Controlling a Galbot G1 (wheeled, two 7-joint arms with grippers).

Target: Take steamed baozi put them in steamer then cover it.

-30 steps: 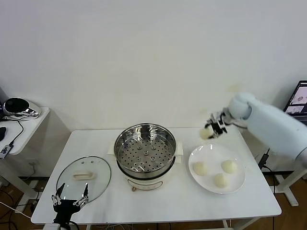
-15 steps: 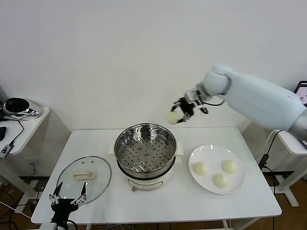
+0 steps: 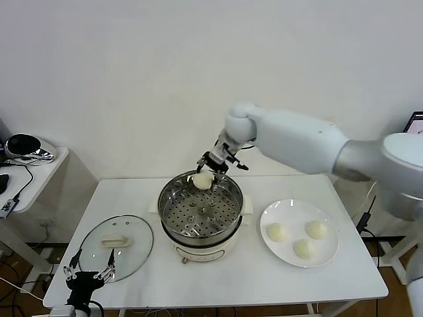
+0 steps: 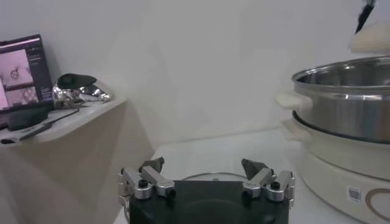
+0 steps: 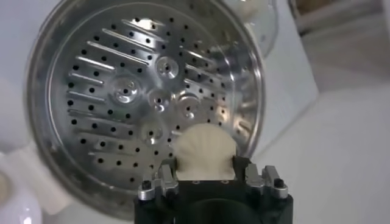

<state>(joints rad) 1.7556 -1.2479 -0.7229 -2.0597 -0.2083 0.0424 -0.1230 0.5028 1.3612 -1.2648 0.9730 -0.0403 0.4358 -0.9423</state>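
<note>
My right gripper (image 3: 206, 173) is shut on one off-white baozi (image 3: 201, 179) and holds it over the back rim of the steel steamer (image 3: 230, 201). In the right wrist view the baozi (image 5: 205, 150) sits between the fingers above the perforated tray (image 5: 122, 103). Three more baozi (image 3: 275, 232) (image 3: 316, 229) (image 3: 304, 248) lie on the white plate (image 3: 291, 210) to the right of the steamer. The glass cover (image 3: 116, 246) lies flat on the table at the left. My left gripper (image 3: 87, 275) is open and empty, parked at the front left edge by the cover.
A low side table (image 3: 26, 173) at far left holds a shiny dark object (image 3: 24, 147) and cables. The white wall stands close behind the table (image 3: 218, 277). A screen edge (image 3: 415, 129) shows at far right.
My right arm has swung left with the baozi, from above the plate to over the steamer's back rim. The left gripper has barely moved.
</note>
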